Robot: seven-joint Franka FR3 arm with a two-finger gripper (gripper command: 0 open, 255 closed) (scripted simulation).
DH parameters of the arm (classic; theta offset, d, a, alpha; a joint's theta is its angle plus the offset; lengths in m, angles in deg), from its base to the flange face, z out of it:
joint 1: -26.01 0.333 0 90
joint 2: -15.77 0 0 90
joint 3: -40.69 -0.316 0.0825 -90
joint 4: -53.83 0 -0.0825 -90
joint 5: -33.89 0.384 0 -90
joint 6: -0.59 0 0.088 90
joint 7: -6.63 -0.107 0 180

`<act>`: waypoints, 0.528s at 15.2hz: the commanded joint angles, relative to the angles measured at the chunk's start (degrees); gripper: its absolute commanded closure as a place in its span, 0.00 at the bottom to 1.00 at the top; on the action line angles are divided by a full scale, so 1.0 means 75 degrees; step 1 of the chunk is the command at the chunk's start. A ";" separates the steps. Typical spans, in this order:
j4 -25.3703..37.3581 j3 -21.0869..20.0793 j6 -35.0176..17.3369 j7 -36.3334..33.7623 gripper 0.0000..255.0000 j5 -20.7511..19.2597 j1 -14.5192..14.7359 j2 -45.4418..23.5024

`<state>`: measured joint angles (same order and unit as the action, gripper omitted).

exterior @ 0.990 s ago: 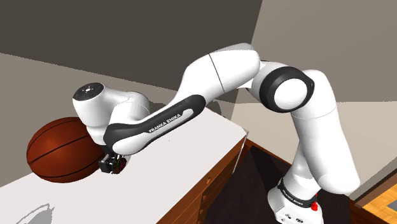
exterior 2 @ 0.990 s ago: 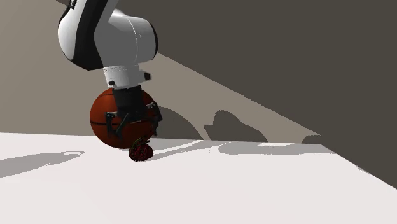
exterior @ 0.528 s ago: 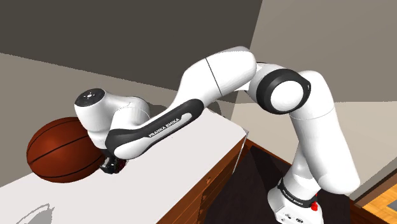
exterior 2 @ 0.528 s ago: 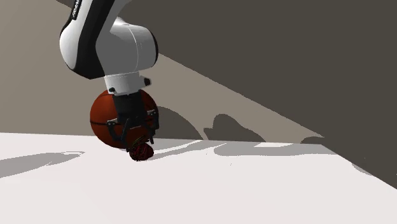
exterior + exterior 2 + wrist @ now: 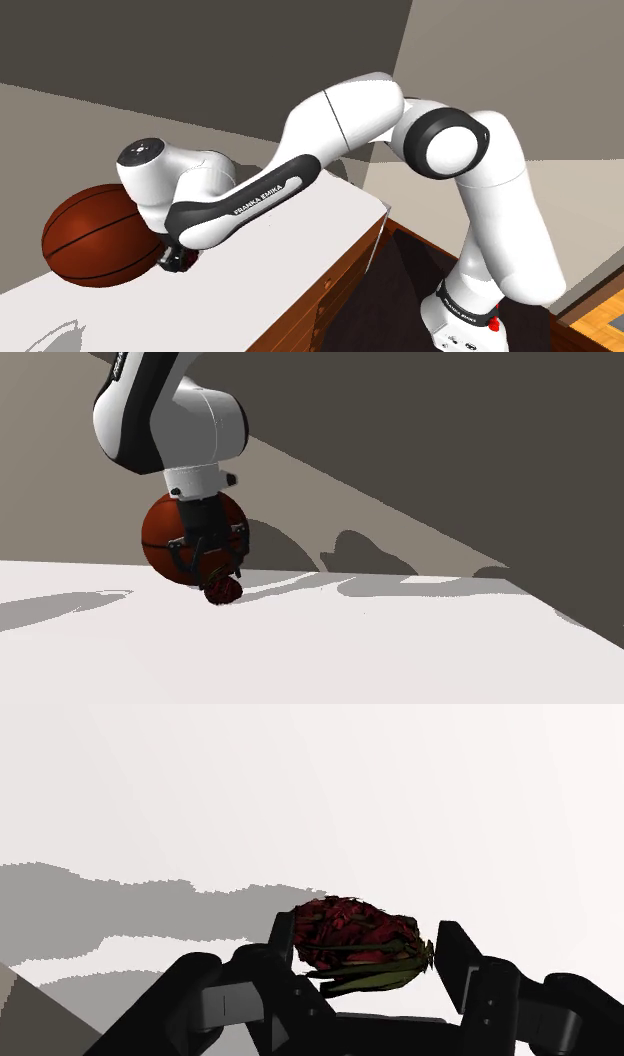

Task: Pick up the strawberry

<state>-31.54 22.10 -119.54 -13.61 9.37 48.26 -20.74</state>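
The strawberry (image 5: 355, 944), dark red with green leaves, lies on the white table top (image 5: 380, 652) just in front of a basketball. My black gripper (image 5: 365, 946) comes down over it, and both fingers press its sides, so it is shut on the berry. In the second exterior view the strawberry (image 5: 223, 591) sits at the fingertips of the gripper (image 5: 216, 580), still touching the table. In the shoulder view the gripper (image 5: 178, 260) is mostly hidden under the white forearm, beside the ball.
A brown-orange basketball (image 5: 95, 235) (image 5: 165, 537) rests right behind the gripper, close to the hand. The table (image 5: 290, 250) ends at a wooden front (image 5: 345, 285) towards the stand. Grey walls rise behind.
The hand has sunk down onto the strawberry and the fingers have drawn in from wide apart to clasp it. The basketball has not moved.
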 commanded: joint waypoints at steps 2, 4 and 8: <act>0.0067 -0.0029 0.0190 0.0056 1.00 0.0055 -0.0010 0.0096; 0.0138 -0.0055 0.0339 0.0104 1.00 0.0099 -0.0018 0.0181; 0.0303 -0.0101 0.0644 0.0199 1.00 0.0184 -0.0028 0.0337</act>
<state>-29.36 21.43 -115.19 -12.36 10.56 48.17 -18.62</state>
